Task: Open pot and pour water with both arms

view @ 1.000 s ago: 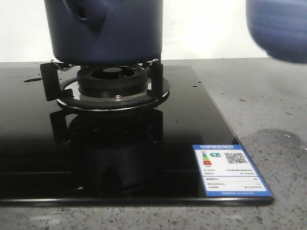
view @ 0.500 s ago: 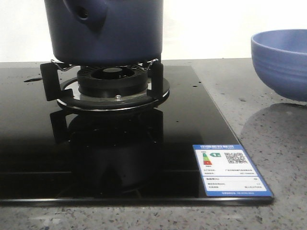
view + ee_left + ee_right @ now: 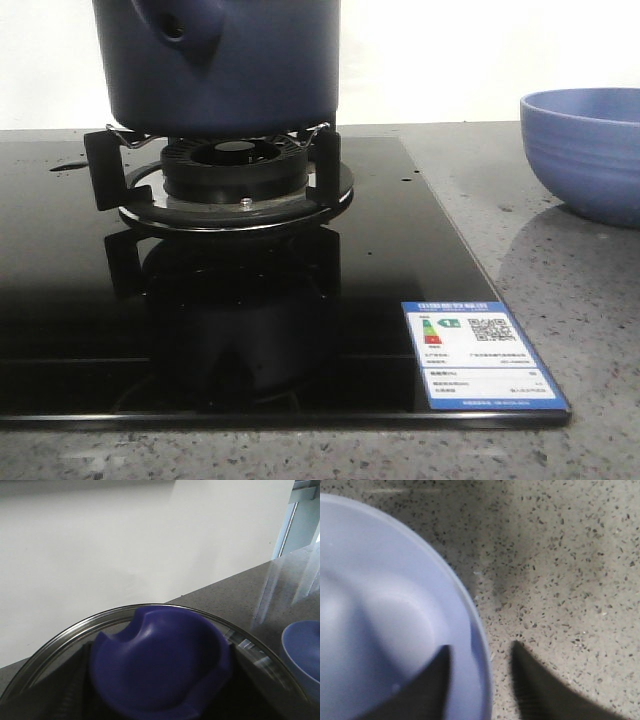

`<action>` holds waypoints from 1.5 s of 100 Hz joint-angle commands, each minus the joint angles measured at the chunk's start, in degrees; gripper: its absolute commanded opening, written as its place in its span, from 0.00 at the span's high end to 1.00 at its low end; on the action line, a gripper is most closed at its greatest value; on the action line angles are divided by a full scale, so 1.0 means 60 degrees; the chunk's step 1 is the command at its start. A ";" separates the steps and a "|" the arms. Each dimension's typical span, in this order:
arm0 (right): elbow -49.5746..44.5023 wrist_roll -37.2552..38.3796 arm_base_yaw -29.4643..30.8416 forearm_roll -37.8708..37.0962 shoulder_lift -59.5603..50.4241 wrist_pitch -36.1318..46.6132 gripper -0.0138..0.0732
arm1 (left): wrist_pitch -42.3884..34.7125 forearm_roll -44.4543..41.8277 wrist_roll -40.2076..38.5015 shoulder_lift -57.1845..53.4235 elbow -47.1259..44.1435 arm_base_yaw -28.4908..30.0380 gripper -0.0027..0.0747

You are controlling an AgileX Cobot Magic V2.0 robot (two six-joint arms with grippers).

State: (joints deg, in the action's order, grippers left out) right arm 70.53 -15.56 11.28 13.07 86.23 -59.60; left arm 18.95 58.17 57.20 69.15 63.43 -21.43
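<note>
The dark navy pot [image 3: 230,60] stands on the burner stand [image 3: 235,175], its tubular handle [image 3: 185,30] facing me; its top is out of view. In the left wrist view my left gripper [image 3: 160,685] is shut on the blue knob [image 3: 160,650] of the glass lid [image 3: 60,640], with the wall and the counter behind the lid. The periwinkle ribbed bowl [image 3: 585,150] rests on the counter at the right. My right gripper [image 3: 479,652] is open astride the rim of the bowl [image 3: 380,605], one finger inside and one outside. Neither gripper shows in the front view.
The black glass hob [image 3: 60,300] fills the left and middle, with a blue energy label [image 3: 480,355] at its front right corner. Speckled grey counter [image 3: 560,300] lies to its right. The bowl also shows in the left wrist view [image 3: 305,650].
The bowl came down from the upper right, blurred, onto the counter, then shifted slightly left and down. The pot has not moved.
</note>
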 commanded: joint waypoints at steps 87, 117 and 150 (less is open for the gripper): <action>0.1719 -0.0053 0.0056 0.0580 -0.2985 -0.0910 0.25 | -0.0589 0.0662 0.1508 0.1789 0.1070 -0.0887 0.50; 0.1719 -0.0053 0.0056 0.0640 -0.2985 -0.0917 0.25 | -0.0409 0.0745 0.1489 0.1695 0.1070 -0.0866 0.25; 0.1719 -0.0053 0.0056 0.1078 -0.2985 -0.0971 0.25 | 0.0004 0.0856 0.1489 -0.0100 0.1070 -0.0847 0.23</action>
State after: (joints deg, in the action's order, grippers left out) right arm 79.02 -15.56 11.28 16.80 69.90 -67.30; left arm 20.04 61.62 66.18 73.73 67.55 -26.32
